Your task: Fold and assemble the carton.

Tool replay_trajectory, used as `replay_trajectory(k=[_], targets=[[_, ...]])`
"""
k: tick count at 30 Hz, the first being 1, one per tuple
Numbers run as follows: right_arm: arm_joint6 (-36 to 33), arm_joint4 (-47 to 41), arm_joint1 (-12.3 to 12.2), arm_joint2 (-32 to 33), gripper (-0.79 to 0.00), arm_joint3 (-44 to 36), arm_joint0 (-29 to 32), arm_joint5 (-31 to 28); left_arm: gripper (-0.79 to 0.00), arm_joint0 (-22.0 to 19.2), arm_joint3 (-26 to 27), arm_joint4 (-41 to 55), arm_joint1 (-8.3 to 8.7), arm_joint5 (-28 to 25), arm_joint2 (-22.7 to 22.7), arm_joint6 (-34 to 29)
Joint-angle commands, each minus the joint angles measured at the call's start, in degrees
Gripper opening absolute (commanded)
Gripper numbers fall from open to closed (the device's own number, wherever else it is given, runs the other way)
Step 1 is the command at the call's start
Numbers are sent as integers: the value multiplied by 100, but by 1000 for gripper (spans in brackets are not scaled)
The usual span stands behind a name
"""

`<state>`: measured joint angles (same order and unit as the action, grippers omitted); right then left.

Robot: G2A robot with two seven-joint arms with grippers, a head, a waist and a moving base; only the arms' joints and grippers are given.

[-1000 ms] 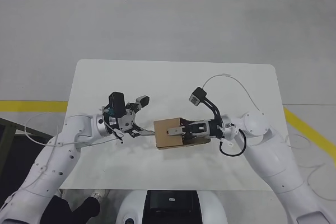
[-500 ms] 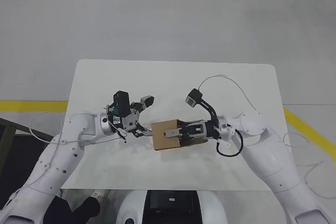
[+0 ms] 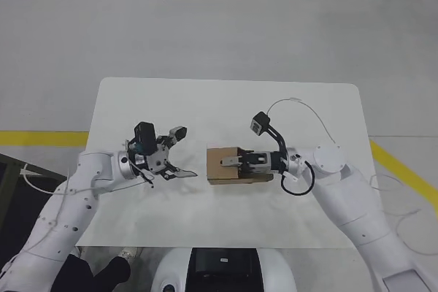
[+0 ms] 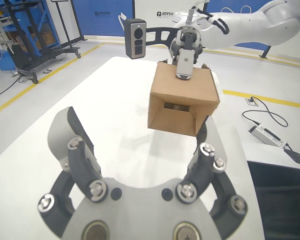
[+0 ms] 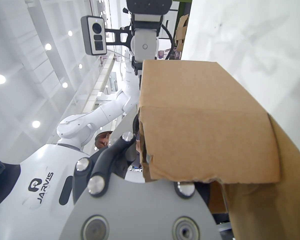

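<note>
Operator: Step in hand, seen from above?

Observer: Looks like mid-assembly, with the tube squared up and one end plainly not yet shut. Finds the carton (image 3: 220,174) near the middle of the worktop (image 3: 131,102), pinched by the right hand (image 3: 230,161) at the end facing away from the left hand (image 3: 182,153). Finds that left hand spread open, near the carton yet clear of it. Shows both forearms roughly level, bent in from either side and pointing at each other.

Operator: And from the left wrist?

Observer: Confirms the left hand (image 4: 137,136) gaping, fingers (image 4: 63,128) wide, aimed straight at the carton's (image 4: 183,93) open mouth. Shows inner flaps slanting inward, not closed. Shows one finger of the right hand (image 4: 183,72) pressed on the top panel. Seems held well off the worktop (image 4: 102,96), going by the shadow beneath; cannot be sure.

Operator: Right wrist?

Observer: Puts the carton (image 5: 202,126) tight against the right hand (image 5: 141,138), gripping a wall: one finger (image 5: 122,143) outside, the other hidden behind cardboard.

Operator: Next move?

Observer: Probably calls for bringing the left hand up to the open mouth and pressing those flaps home, while keeping the right grip steady. Needs a square approach and gentle force, or risks buckling a panel.
</note>
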<state>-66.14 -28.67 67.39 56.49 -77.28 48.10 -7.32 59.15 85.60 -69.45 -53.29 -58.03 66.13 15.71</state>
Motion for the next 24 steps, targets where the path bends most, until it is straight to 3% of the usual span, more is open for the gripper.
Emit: replay_trajectory(k=[1,11,18,24], targets=[[58,57,19,-44,-785,106,-49,-57,0,12,86,-319,6,3,-43,21],[361,146,180,-387,-785,871,-277,-359,0,-121,-227,-1474,-86,234,-573,252],[317,89,289,-588,-785,1200,-403,-479,0,-431,-752,-1713,-245,621,-1008,698],[273,128,337,-665,-785,1231,-430,-525,0,-692,-1128,-1847,-358,526,-1322,1202]])
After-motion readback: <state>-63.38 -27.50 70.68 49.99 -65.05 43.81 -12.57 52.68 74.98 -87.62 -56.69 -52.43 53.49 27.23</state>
